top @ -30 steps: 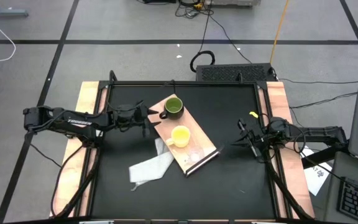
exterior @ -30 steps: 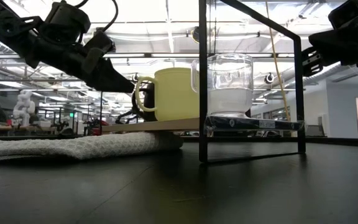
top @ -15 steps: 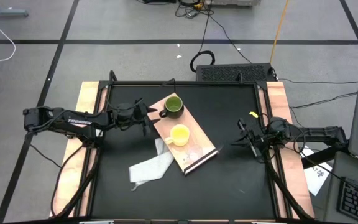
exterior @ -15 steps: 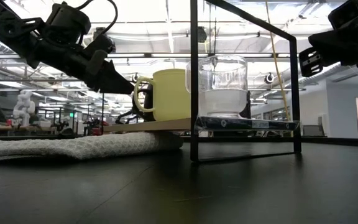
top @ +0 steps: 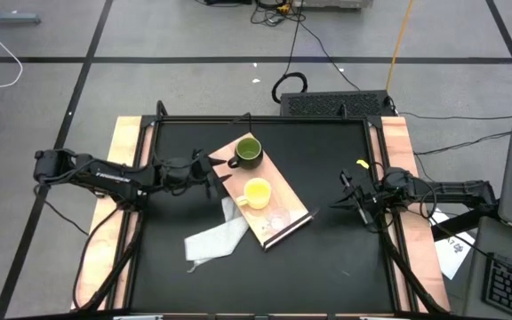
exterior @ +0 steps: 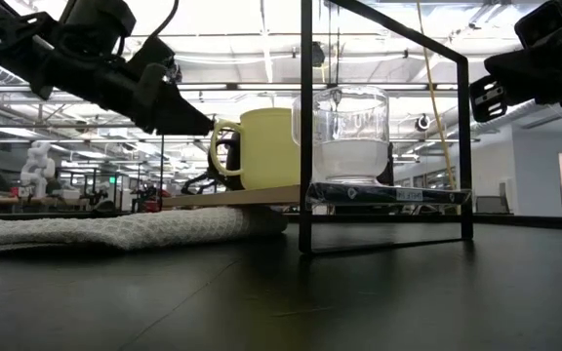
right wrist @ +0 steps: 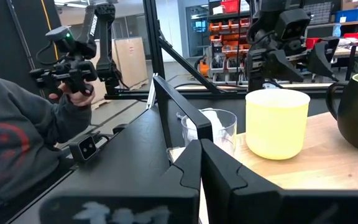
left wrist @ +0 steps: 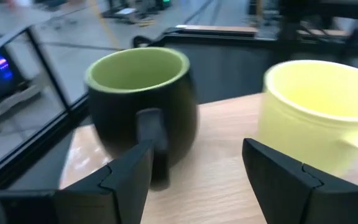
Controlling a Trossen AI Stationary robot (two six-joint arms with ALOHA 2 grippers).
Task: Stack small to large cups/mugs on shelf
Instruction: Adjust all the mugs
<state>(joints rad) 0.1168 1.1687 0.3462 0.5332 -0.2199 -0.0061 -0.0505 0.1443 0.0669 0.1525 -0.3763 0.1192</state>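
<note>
with my left gripper [left wrist: 194, 171] spread apart just before the green mug [left wrist: 143, 102] on the shelf [top: 278, 200], beside the yellow mug [top: 257, 192] and clear cup [top: 279, 220], i judge i must close in on its handle.

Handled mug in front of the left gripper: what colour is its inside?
Light olive-green inside, dark outside; the mug shows best in the left wrist view.

1. We can't read any text anywhere in these shots, honestly.
2. The left arm [top: 105, 175] has pale lettering along it, too small for us to make out.
3. No readable labels on the mugs or the shelf.
</note>
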